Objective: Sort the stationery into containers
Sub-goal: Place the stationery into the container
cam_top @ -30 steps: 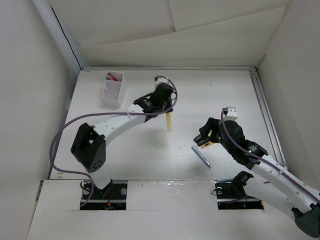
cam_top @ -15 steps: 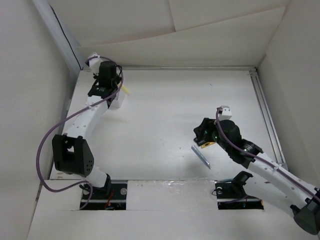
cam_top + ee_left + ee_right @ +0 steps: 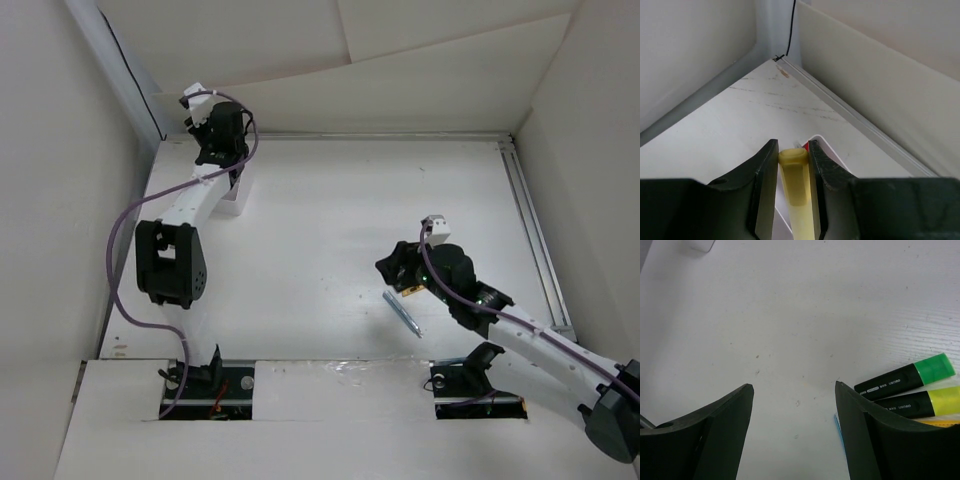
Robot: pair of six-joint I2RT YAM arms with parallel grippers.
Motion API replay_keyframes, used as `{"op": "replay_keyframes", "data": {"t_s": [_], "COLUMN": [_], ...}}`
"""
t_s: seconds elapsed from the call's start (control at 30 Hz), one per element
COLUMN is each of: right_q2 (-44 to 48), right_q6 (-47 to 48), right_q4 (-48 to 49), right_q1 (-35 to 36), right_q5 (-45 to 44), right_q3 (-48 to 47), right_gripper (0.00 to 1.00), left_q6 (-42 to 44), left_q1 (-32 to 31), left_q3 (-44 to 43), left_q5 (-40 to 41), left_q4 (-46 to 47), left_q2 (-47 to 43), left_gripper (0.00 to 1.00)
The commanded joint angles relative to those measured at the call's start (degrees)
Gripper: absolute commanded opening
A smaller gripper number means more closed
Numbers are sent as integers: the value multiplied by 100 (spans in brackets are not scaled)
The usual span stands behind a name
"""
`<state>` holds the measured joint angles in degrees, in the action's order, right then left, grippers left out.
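My left gripper [image 3: 231,163] [image 3: 793,146] is shut on a yellow marker [image 3: 794,167] and holds it right over the white partitioned box [image 3: 232,206] at the table's back left. In the left wrist view the box's rim [image 3: 834,156] shows beyond the marker, with something red inside. My right gripper [image 3: 392,268] [image 3: 792,388] is open and empty, low over the table. A light blue pen [image 3: 402,313] lies just in front of it. A black marker with a green cap [image 3: 906,379] and a black marker with a yellow cap [image 3: 920,401] lie by its right finger.
White walls enclose the table on the left, back and right. A metal rail [image 3: 533,235] runs along the right edge. The left arm's cable [image 3: 118,250] loops along the left side. The box shows far off in the right wrist view [image 3: 702,245].
My left arm has swung from the table's middle to the back left corner, carrying the yellow marker over the box. My right gripper has shifted slightly left.
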<state>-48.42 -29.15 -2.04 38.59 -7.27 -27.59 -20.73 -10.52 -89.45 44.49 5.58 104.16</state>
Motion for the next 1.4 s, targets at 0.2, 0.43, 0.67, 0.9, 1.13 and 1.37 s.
{"op": "replay_keyframes", "data": {"t_s": [0.2, 0.43, 0.67, 0.9, 1.13, 1.37], "right_q2": [-18, -71, -71, -71, 105, 105], "right_q6": [172, 225, 225, 278, 278, 278], "right_q4": [740, 855, 969, 969, 969, 969], "right_q1": [-44, -44, -44, -44, -44, -44], "right_q5": [270, 445, 498, 498, 498, 498], "right_q3": [61, 61, 114, 114, 167, 167], "right_gripper": [72, 72, 72, 72, 72, 74], "left_q6": [912, 1273, 1423, 1308, 1256, 1054], "left_q1": [42, 42, 42, 42, -125, -240], "left_q3": [-889, -1154, -996, -425, 41, 243], "left_q5": [517, 640, 693, 693, 807, 684], "left_q4": [759, 1111, 1427, 1787, 2078, 2017], "left_q2": [851, 1247, 1449, 1336, 1169, 844], "left_gripper": [0, 0, 0, 0, 0, 22]}}
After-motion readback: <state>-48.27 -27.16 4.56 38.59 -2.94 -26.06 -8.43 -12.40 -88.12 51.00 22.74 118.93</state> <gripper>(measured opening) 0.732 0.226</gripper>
